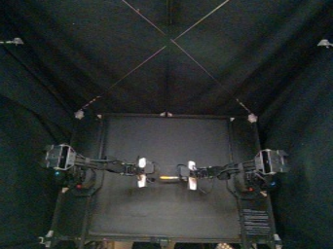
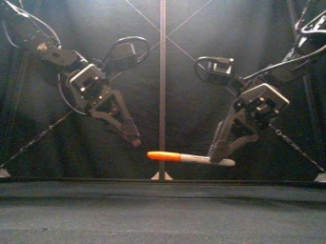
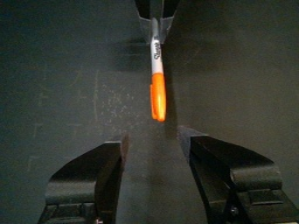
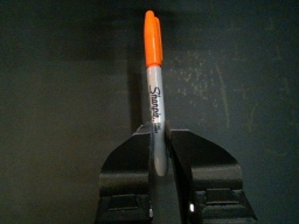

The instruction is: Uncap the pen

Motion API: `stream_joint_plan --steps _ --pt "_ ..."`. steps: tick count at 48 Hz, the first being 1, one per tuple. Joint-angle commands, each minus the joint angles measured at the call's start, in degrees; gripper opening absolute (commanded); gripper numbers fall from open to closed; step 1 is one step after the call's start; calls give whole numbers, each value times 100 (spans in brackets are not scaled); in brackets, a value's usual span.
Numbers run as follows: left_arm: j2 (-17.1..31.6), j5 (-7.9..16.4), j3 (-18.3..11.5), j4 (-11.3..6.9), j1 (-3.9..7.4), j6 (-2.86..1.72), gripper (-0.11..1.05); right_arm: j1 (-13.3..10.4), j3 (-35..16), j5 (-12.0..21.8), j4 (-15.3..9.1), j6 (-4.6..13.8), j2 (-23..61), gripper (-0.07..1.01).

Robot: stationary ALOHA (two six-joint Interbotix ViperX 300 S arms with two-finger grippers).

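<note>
A marker pen point(image 2: 192, 158) with a grey barrel point(image 4: 155, 101) and an orange cap point(image 2: 163, 155) hangs level above the table. My right gripper point(image 2: 222, 158) is shut on the barrel's end, and the cap points toward the left arm. In the right wrist view the cap point(image 4: 151, 39) sticks out well past the closed jaws. My left gripper point(image 2: 133, 141) stands open just above and left of the cap's tip, apart from it. From the left wrist, the cap point(image 3: 158, 96) lies straight ahead of the open jaws, with the right gripper point(image 3: 158, 16) behind it holding the barrel.
From above, both grippers meet over the table's middle, the left gripper point(image 1: 143, 175) and the right gripper point(image 1: 193, 176) with the pen point(image 1: 168, 179) between them. The black table point(image 1: 166, 214) lies below and the curtains close in the back and sides.
</note>
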Motion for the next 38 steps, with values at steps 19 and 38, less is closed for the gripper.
stream_joint_plan --steps 19,38 --pt "457 35 -598 18 -18 -9 84 -97 -519 88 -255 0 26 45" --pt "624 35 -738 211 44 0 47 -105 -510 88 -255 0 62 45"
